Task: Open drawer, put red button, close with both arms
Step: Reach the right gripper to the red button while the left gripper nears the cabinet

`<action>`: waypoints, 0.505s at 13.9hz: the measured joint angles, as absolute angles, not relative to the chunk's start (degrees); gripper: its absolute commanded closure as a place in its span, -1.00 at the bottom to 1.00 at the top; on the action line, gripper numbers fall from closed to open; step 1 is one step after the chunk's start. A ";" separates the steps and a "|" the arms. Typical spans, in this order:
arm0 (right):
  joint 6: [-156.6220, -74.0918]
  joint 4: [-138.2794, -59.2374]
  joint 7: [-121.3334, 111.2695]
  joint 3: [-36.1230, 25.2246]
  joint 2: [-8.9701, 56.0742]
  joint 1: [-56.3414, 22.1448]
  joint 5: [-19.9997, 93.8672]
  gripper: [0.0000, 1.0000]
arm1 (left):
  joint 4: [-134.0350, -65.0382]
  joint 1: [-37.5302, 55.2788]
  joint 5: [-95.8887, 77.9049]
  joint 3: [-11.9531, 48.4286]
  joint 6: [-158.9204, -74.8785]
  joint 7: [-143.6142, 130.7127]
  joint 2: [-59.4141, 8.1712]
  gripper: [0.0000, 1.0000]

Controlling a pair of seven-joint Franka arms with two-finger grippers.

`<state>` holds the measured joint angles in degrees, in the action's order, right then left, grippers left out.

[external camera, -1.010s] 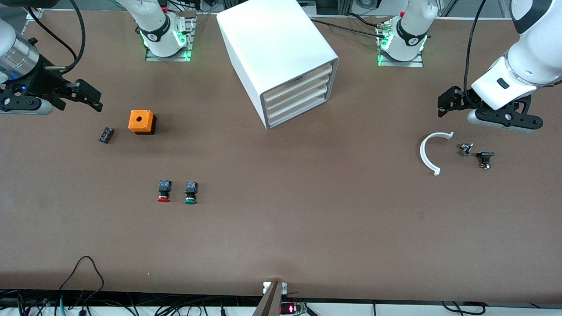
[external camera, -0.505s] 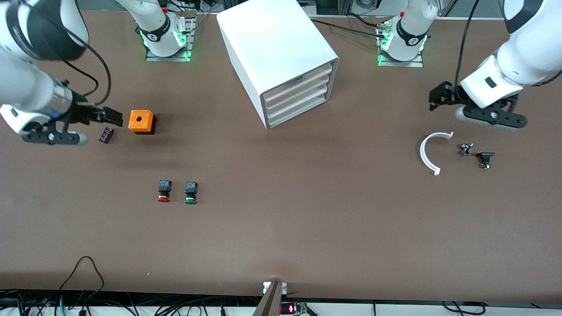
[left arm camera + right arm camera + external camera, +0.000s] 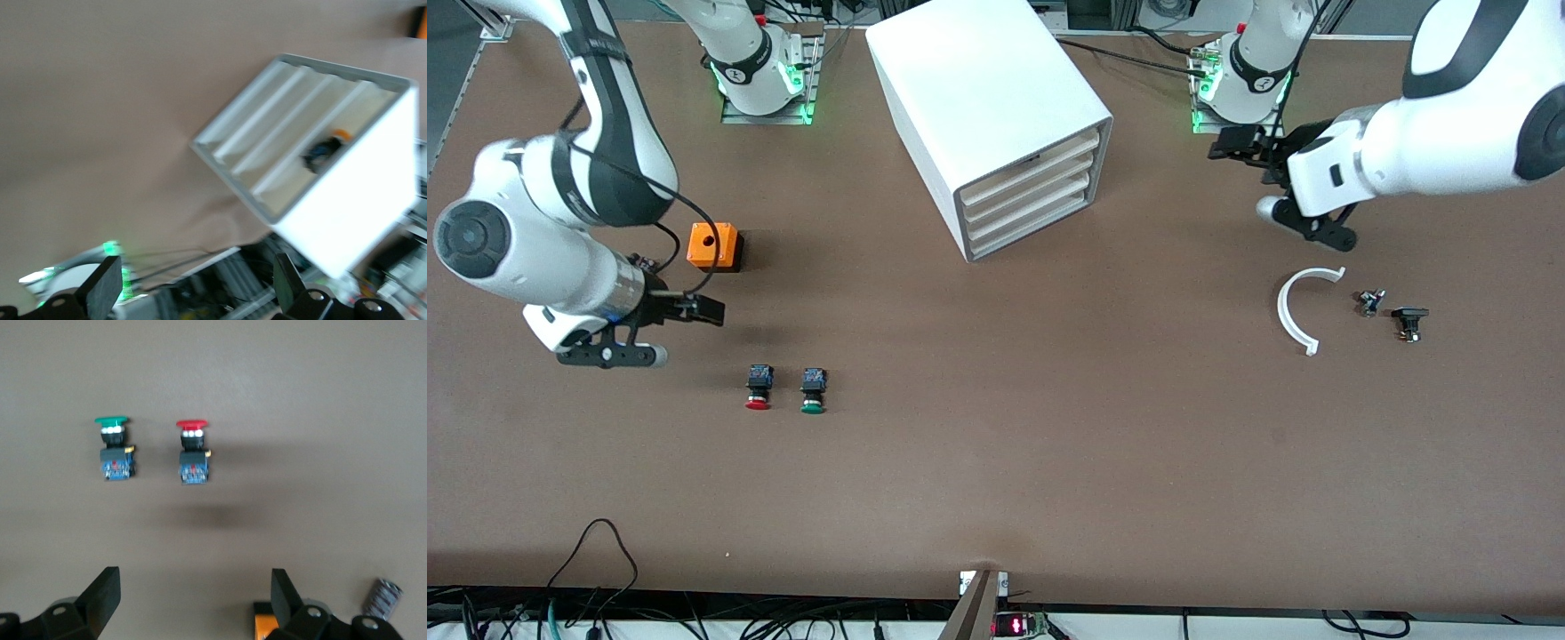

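The white cabinet (image 3: pixel 996 107) stands at the table's middle with all four cream drawer fronts (image 3: pixel 1032 191) shut; it also shows in the left wrist view (image 3: pixel 347 200). The red button (image 3: pixel 758 388) lies on the table beside the green button (image 3: pixel 812 390); both show in the right wrist view, red (image 3: pixel 193 450) and green (image 3: pixel 116 450). My right gripper (image 3: pixel 704 310) is open and empty over the table between the orange box and the red button. My left gripper (image 3: pixel 1224 147) is open and empty over the table near the left arm's base, beside the cabinet.
An orange box (image 3: pixel 713 246) with a hole on top and a small black part (image 3: pixel 645 262) lie toward the right arm's end. A white curved piece (image 3: pixel 1298 307) and two small dark parts (image 3: pixel 1371 302) (image 3: pixel 1409 322) lie toward the left arm's end.
My right gripper swung from the table's end past the orange box toward the buttons. My left gripper moved toward the cabinet and the left arm's base.
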<state>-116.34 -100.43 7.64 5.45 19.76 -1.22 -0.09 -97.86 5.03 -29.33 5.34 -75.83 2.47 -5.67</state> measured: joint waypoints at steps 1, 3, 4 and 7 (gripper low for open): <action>-119.03 -100.43 7.64 5.46 21.42 -1.36 -0.09 -1.00 | -97.86 5.05 -32.73 5.35 -75.79 2.50 -7.35 -1.00; -125.28 -100.63 7.64 5.49 24.54 -2.19 -0.11 -1.00 | -97.83 5.10 -38.60 5.39 -75.85 3.95 -10.76 -1.00; -128.66 -101.16 7.64 5.49 26.06 -2.62 -0.11 -1.00 | -97.82 5.17 -40.58 5.40 -76.30 6.74 -12.53 -1.00; -140.45 -104.57 7.63 5.48 30.34 -2.85 -0.20 -1.00 | -98.35 5.59 -44.92 5.43 -81.12 21.56 -18.35 -1.00</action>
<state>-140.45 -104.57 7.63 5.48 30.34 -2.85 -0.20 -98.35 5.59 -44.92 5.43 -81.12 21.56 -18.35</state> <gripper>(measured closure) 0.000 0.000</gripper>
